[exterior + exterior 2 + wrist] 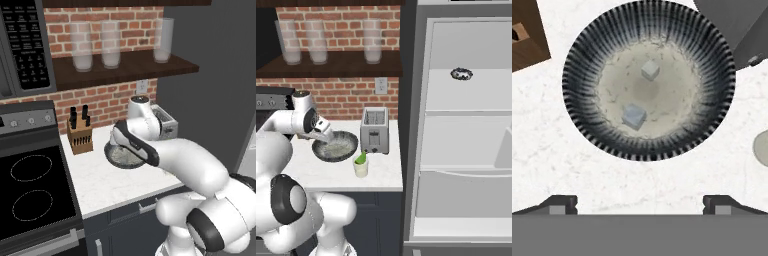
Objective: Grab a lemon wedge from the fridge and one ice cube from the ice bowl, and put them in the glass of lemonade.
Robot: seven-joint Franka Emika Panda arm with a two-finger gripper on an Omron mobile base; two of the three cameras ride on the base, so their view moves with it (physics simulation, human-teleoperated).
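The ice bowl [647, 145] lies straight below my hand, dark and ribbed with a whitish inside, and two ice cubes [634, 116] [650, 70] rest in it. My gripper [640, 205] hangs above its near rim, open, with nothing between the fingertips [562, 204]. In the right base view the hand [322, 133] hovers over the bowl's [335, 146] left side. The glass of lemonade [360, 168] stands in front of the toaster, and the lemon wedge [361, 158] pokes up from it. The fridge [466, 125] stands open on the right.
A toaster [374, 130] sits right of the bowl and a knife block [80, 135] left of it. The stove [30, 185] lies further left. Tall glasses [111, 45] line the shelf above. A small dark ring [461, 74] lies on a fridge shelf.
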